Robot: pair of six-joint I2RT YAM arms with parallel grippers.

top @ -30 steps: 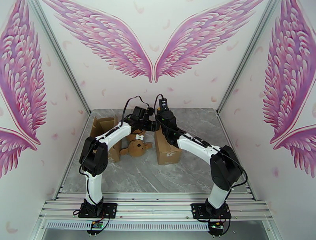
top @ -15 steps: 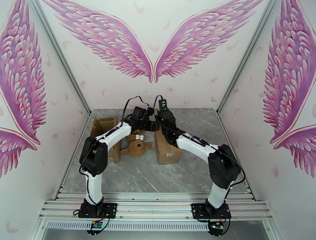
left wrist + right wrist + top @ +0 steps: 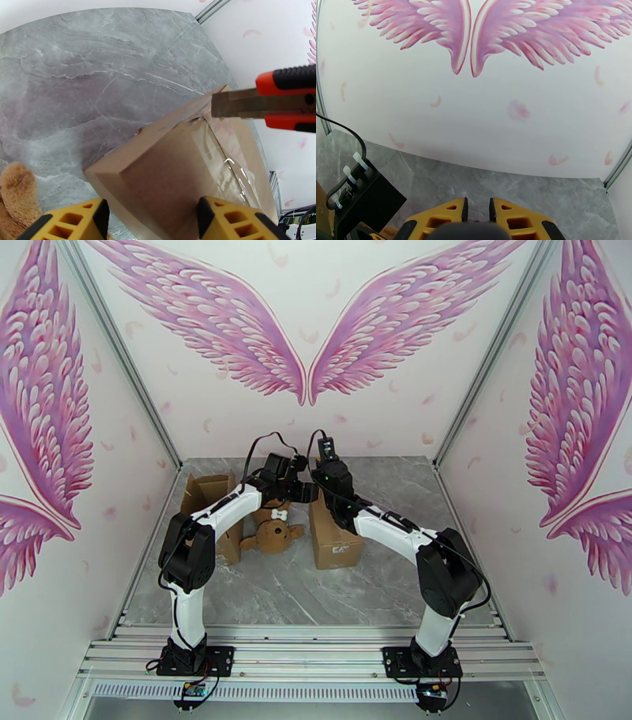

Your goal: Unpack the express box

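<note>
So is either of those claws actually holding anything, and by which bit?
The right gripper seems to hold the knife by its orange handle. The left gripper holds nothing, open over the box.

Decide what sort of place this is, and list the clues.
Probably a purpose-built robot demonstration booth, not a home: white walls painted with pink wings, aluminium frame posts, and two arms bolted to a rail at a marble-look table.

Bright, even, diffuse light from above. Faint soft shadows on grey marble tabletop point(image 3: 316, 595). Glare streaks on clear packing tape point(image 3: 225, 164). Slight softness on orange-and-black utility knife point(image 3: 268, 102). Wrist views bowed at edges.
</note>
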